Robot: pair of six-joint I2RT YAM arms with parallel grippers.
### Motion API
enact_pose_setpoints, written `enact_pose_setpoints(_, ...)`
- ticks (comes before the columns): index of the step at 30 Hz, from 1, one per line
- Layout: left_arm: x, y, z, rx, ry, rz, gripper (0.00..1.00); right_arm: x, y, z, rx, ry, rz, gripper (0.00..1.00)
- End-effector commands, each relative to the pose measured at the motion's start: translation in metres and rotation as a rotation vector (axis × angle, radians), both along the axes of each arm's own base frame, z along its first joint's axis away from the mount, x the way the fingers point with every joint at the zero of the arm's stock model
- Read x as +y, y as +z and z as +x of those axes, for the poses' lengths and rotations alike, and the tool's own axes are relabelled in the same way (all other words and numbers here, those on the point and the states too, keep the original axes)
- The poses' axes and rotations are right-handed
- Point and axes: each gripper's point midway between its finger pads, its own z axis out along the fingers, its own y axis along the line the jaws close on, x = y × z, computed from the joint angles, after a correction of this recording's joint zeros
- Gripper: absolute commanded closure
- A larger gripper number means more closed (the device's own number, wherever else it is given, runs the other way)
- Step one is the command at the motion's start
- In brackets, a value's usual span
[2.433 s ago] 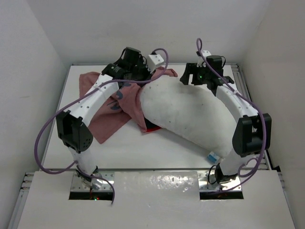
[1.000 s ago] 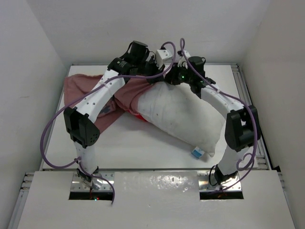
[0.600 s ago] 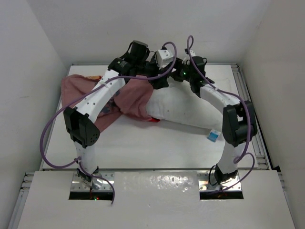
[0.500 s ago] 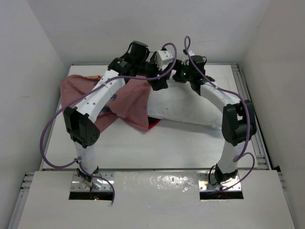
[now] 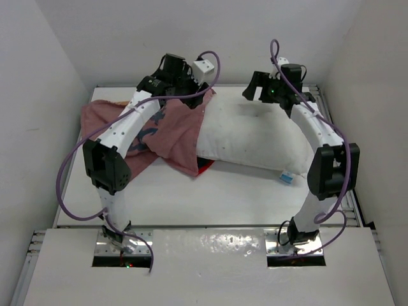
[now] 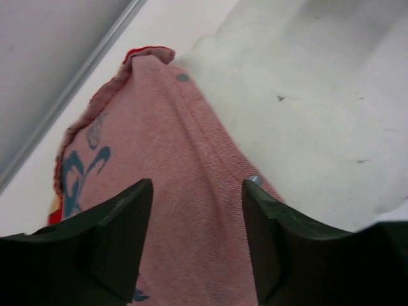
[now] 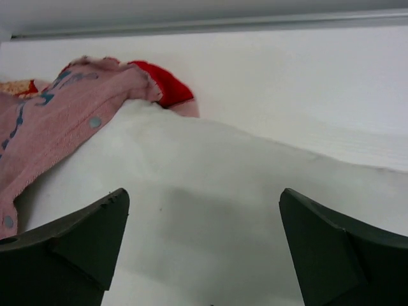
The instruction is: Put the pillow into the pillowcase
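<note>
White table (image 5: 166, 191) from above carries the pillow (image 5: 255, 137) on the right, its left end covered by the pink pillowcase (image 5: 175, 127), then left wrist shows the left gripper (image 6: 197, 191) spread open over pillowcase cloth, and right wrist has the right gripper (image 7: 203, 194) gaping above pillow.

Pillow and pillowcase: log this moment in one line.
stage: pillow mostly outside pillowcase | cover: over pillow's left end only | left tool: open, above pillowcase | right tool: open, above pillow
</note>
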Motion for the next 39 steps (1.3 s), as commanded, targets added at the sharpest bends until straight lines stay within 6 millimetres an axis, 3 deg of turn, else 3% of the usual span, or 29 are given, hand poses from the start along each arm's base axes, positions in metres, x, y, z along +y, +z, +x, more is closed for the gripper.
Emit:
enact_pose_setpoints(1,0.003,0.000,0.004,-0.074,0.002,0.071,0.41,-0.026,0.016,0.009,-0.015,-0.075,-0.042,0.01)
enact_pose_setpoints(3,0.013,-0.002,-0.001,-0.129,0.006,0.147,0.30,-0.042,0.007,0.008,0.011,-0.116,-0.058,0.01)
enact_pose_setpoints(4,0.014,-0.017,-0.005,-0.126,0.002,0.167,0.25,-0.056,0.002,0.008,0.031,-0.159,-0.068,0.01)
enact_pose_setpoints(7,0.016,-0.011,0.002,-0.177,0.032,0.128,0.08,-0.079,-0.013,0.014,0.087,-0.237,-0.072,0.01)
enact_pose_setpoints(9,0.011,-0.003,0.011,-0.188,0.061,0.062,0.03,-0.090,-0.030,0.014,0.135,-0.284,-0.113,0.01)
enact_pose_setpoints(10,0.007,0.006,0.026,-0.219,0.079,0.026,0.03,-0.093,-0.031,0.018,0.142,-0.295,-0.124,0.01)
enact_pose_setpoints(11,0.005,0.008,0.032,-0.219,0.092,0.005,0.02,-0.094,-0.051,0.018,0.194,-0.295,-0.140,0.01)
enact_pose_setpoints(12,0.000,-0.004,0.043,-0.190,0.111,-0.010,0.02,-0.094,-0.054,0.021,0.200,-0.286,-0.150,0.01)
enact_pose_setpoints(13,-0.004,0.005,0.052,-0.207,0.119,-0.030,0.02,-0.092,-0.073,0.019,0.243,-0.254,-0.170,0.01)
enact_pose_setpoints(14,-0.008,0.003,0.056,-0.193,0.129,-0.043,0.02,-0.083,-0.080,0.017,0.263,-0.194,-0.148,0.01)
enact_pose_setpoints(15,-0.013,-0.013,0.063,-0.161,0.128,-0.041,0.02,-0.075,-0.087,0.013,0.283,-0.144,-0.137,0.01)
enact_pose_setpoints(17,-0.020,-0.012,0.066,-0.144,0.127,-0.064,0.02,-0.053,-0.098,-0.001,0.316,-0.038,-0.121,0.07)
enact_pose_setpoints(18,-0.025,-0.022,0.066,-0.126,0.114,-0.066,0.02,-0.036,-0.112,-0.018,0.352,0.022,-0.102,0.13)
enact_pose_setpoints(19,-0.027,-0.029,0.066,-0.119,0.114,-0.060,0.02,-0.026,-0.113,-0.023,0.334,0.055,-0.094,0.31)
enact_pose_setpoints(21,-0.030,-0.045,0.064,-0.104,0.101,-0.036,0.02,-0.008,-0.117,-0.051,0.330,0.132,-0.072,0.50)
enact_pose_setpoints(22,-0.033,-0.056,0.060,-0.087,0.098,-0.011,0.03,0.007,-0.114,-0.057,0.299,0.180,-0.061,0.66)
enact_pose_setpoints(25,-0.028,-0.076,0.052,-0.055,0.096,0.078,0.13,0.043,-0.097,-0.100,0.225,0.345,-0.016,0.76)
enact_pose_setpoints(26,-0.017,-0.085,0.046,-0.031,0.110,0.120,0.18,0.059,-0.086,-0.117,0.167,0.429,-0.011,0.75)
enact_pose_setpoints(27,-0.013,-0.089,0.043,-0.027,0.117,0.137,0.20,0.058,-0.093,-0.120,0.169,0.443,-0.027,0.69)
enact_pose_setpoints(28,-0.005,-0.095,0.038,-0.010,0.130,0.160,0.23,0.071,-0.078,-0.132,0.127,0.508,-0.026,0.55)
enact_pose_setpoints(29,0.002,-0.099,0.034,-0.005,0.128,0.187,0.32,0.074,-0.073,-0.138,0.103,0.551,-0.046,0.46)
enact_pose_setpoints(30,0.013,-0.104,0.026,0.009,0.131,0.211,0.40,0.078,-0.064,-0.138,0.081,0.570,-0.047,0.37)
enact_pose_setpoints(31,0.018,-0.107,0.021,0.016,0.124,0.228,0.50,0.081,-0.053,-0.138,0.061,0.582,-0.036,0.15)
enact_pose_setpoints(32,0.023,-0.106,0.014,0.013,0.107,0.247,0.71,0.083,-0.037,-0.130,0.034,0.570,-0.021,0.04)
enact_pose_setpoints(34,0.030,-0.100,0.011,0.005,0.104,0.247,0.84,0.083,-0.024,-0.114,0.014,0.533,0.021,0.01)
enact_pose_setpoints(36,0.033,-0.088,0.008,-0.010,0.083,0.236,0.86,0.086,-0.006,-0.095,-0.020,0.514,0.044,0.01)
enact_pose_setpoints(37,0.034,-0.083,0.009,-0.013,0.079,0.228,0.85,0.090,-0.014,-0.084,0.008,0.504,0.065,0.01)
enact_pose_setpoints(38,0.035,-0.076,0.010,-0.021,0.080,0.217,0.76,0.095,-0.017,-0.079,0.023,0.517,0.082,0.01)
enact_pose_setpoints(39,0.037,-0.066,0.010,-0.029,0.082,0.209,0.65,0.103,-0.005,-0.069,-0.001,0.534,0.094,0.01)
